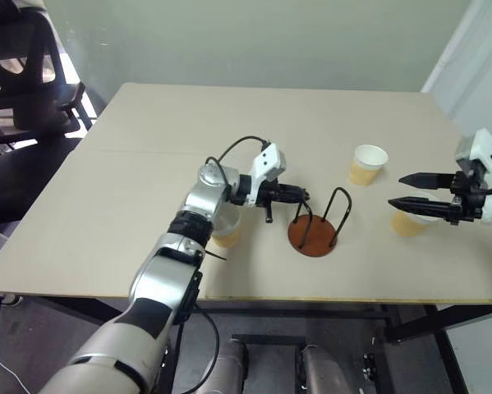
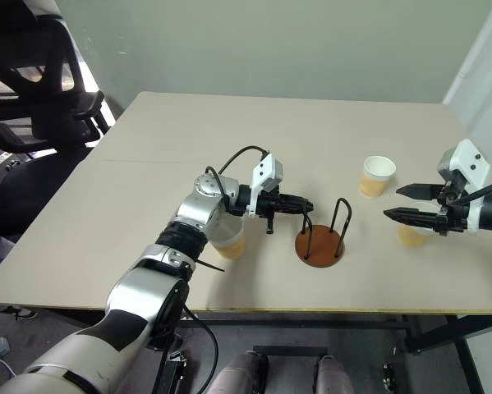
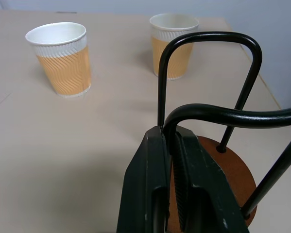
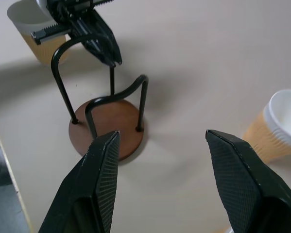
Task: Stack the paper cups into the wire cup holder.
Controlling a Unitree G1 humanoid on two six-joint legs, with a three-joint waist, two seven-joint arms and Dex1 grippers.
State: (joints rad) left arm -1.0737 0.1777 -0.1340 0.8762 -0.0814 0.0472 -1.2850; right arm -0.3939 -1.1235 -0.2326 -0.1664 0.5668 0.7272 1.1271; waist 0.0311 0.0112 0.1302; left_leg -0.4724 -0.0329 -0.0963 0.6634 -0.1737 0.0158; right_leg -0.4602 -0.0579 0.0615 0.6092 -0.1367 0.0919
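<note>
The wire cup holder (image 1: pixel 314 234) stands near the table's front edge, a reddish-brown disc with two black wire arches. My left gripper (image 1: pixel 299 194) is shut on the top of the nearer arch, as the left wrist view shows (image 3: pixel 170 132). One paper cup (image 1: pixel 368 164) stands upright behind and to the right of the holder. A second cup (image 1: pixel 410 222) sits at the far right, partly under my right gripper (image 1: pixel 406 190), which hovers open above it with nothing between its fingers. A third cup (image 1: pixel 227 230) stands by my left forearm, partly hidden.
A black office chair (image 1: pixel 24 123) stands off the table's left side. The table's front edge (image 1: pixel 311 297) runs close to the holder and the cups. The far half of the beige table (image 1: pixel 254 115) is bare.
</note>
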